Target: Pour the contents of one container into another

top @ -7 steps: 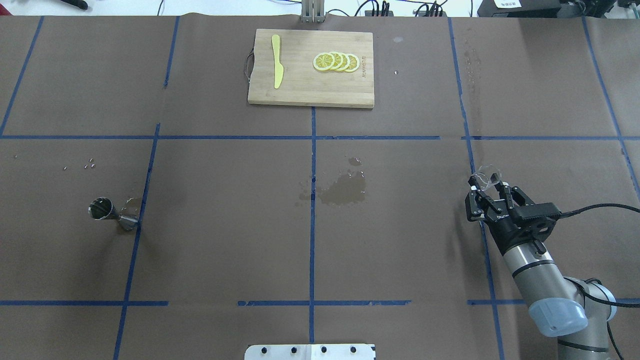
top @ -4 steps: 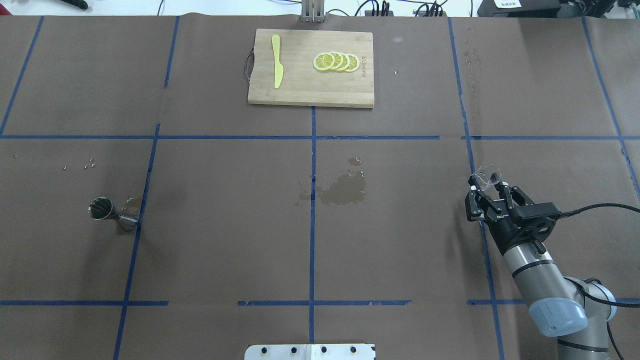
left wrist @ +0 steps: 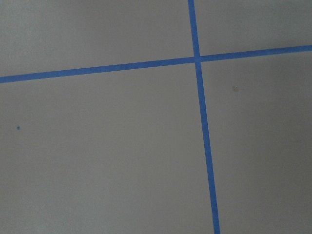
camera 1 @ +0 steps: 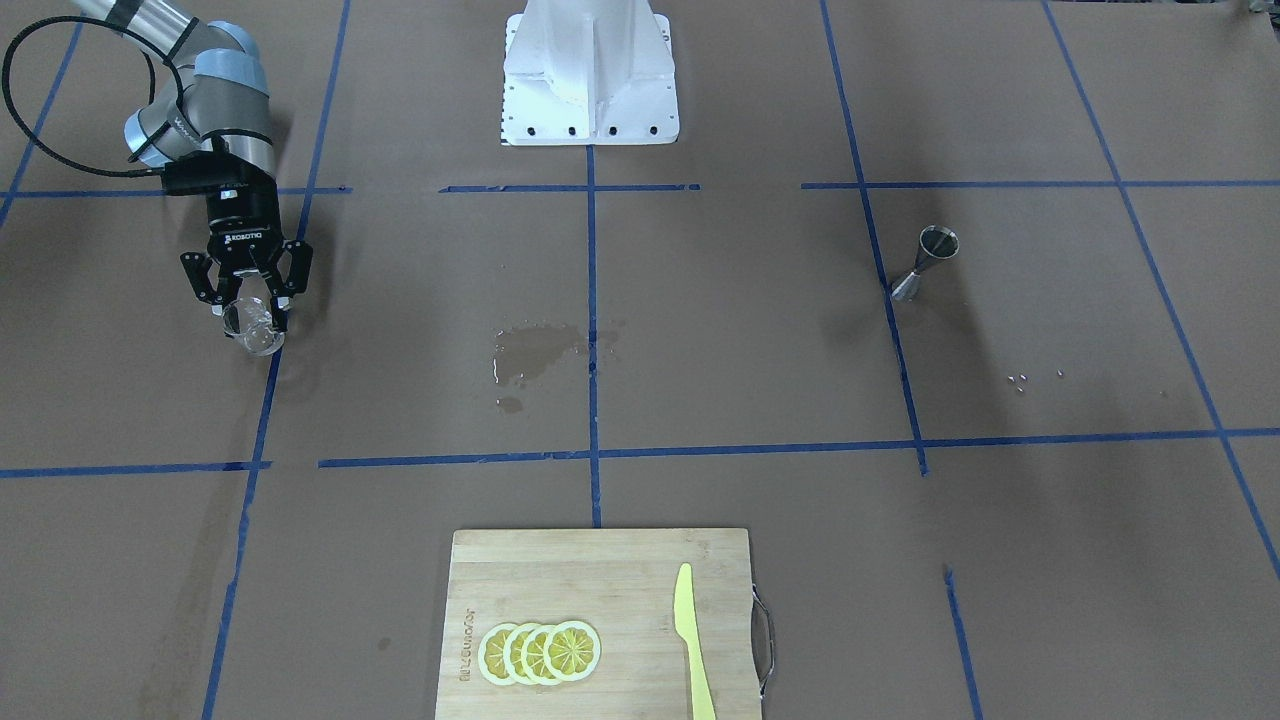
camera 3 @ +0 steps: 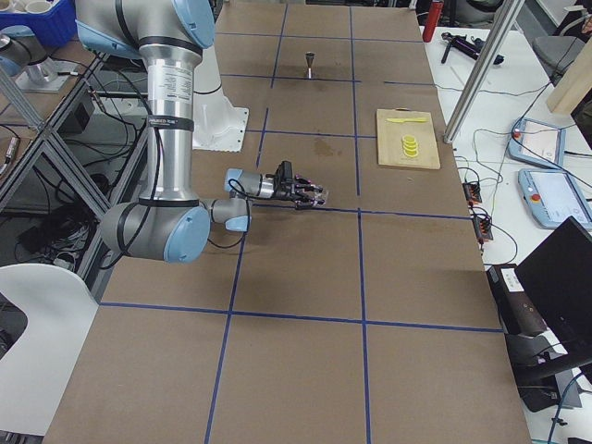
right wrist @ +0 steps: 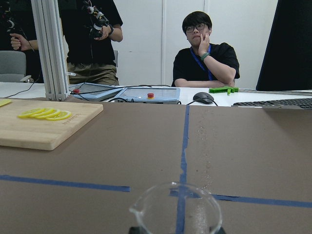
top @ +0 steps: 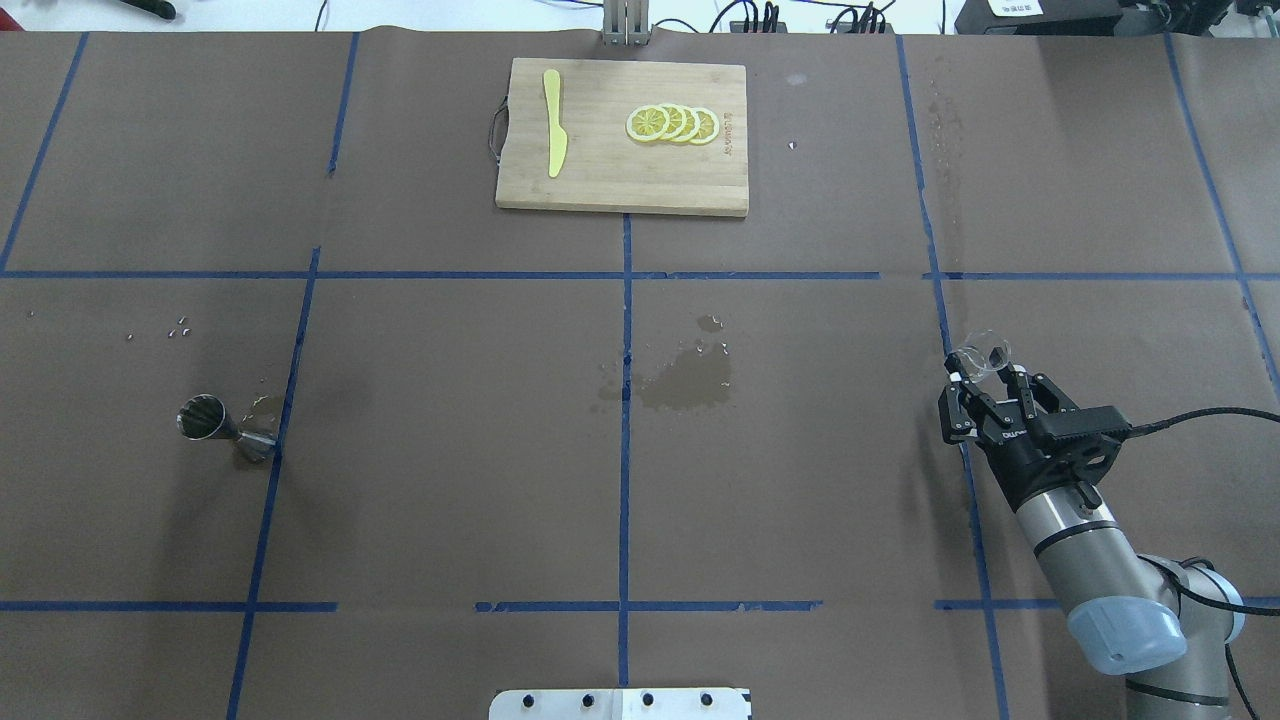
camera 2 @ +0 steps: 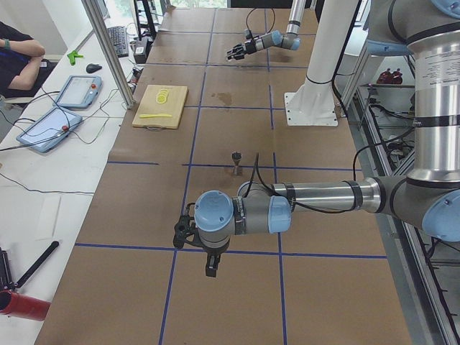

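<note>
Your table carried the board at its far edge. Nearer the robot and well right of the board, the right fingers clasped the glass. You could not tell how the left fingers stood. The jigger stood upright, well left of the board.

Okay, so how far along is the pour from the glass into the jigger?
Done: the right gripper grips the glass tumbler, so the pickup looks complete. In hand: the glass is held roughly upright on the table's right side. Left: the jigger stands far across on the left side, so the carry and the pour itself remain. Whether the glass holds any liquid cannot be told.
</note>
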